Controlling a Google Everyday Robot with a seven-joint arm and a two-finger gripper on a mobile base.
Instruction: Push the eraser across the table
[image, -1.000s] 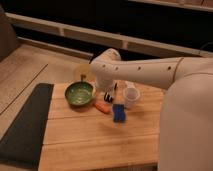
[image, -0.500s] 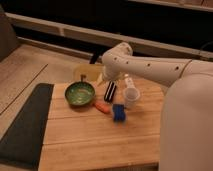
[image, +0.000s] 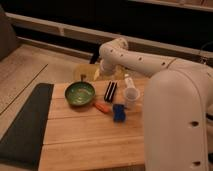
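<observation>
Where the worktop (image: 85, 135) lies nearest, one dark grey mat (image: 22, 125) runs along its left edge. Further on sit one flat blue block (image: 119, 112) and one small orange piece (image: 102, 106), then one green bowl (image: 80, 93) and one white cup (image: 131, 95). Between bowl and cup lies the one black striped eraser (image: 110, 91), near the far edge. Just behind it hangs the gripper (image: 110, 78) on the white arm (image: 135, 57); whether it is clenched or released cannot be told
</observation>
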